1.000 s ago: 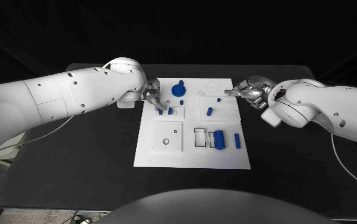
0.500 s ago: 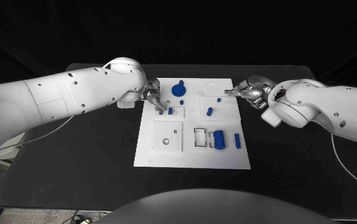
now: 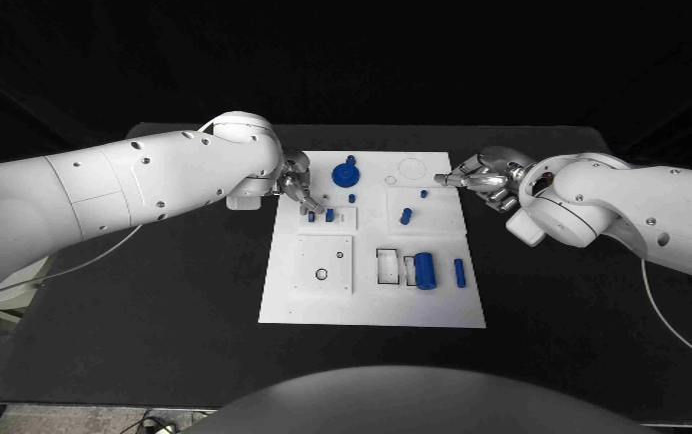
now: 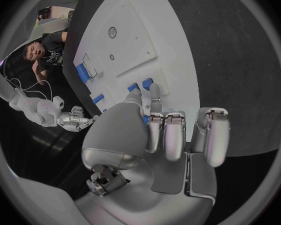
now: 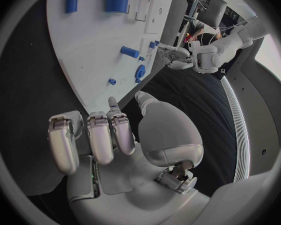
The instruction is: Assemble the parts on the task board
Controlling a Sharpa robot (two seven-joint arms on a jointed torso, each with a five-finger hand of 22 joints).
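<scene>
1. Left hand (image 3: 299, 190) at board's (image 3: 372, 304) left edge, fingertips above small blue pegs (image 3: 319, 216); grasp unclear.
2. Pegs upright, at 5 o'clock from it.
3. Right hand (image 3: 480, 178) farther, at board's 2 o'clock corner, curled, apparently empty.

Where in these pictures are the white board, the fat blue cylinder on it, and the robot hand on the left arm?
task board (image 3: 372, 304), head view, bare white near edge.
fat blue cylinder (image 3: 424, 269), head view, middle of its side.
left robot hand (image 4: 159, 135), left wrist view, middle of the curled fingers.
</scene>
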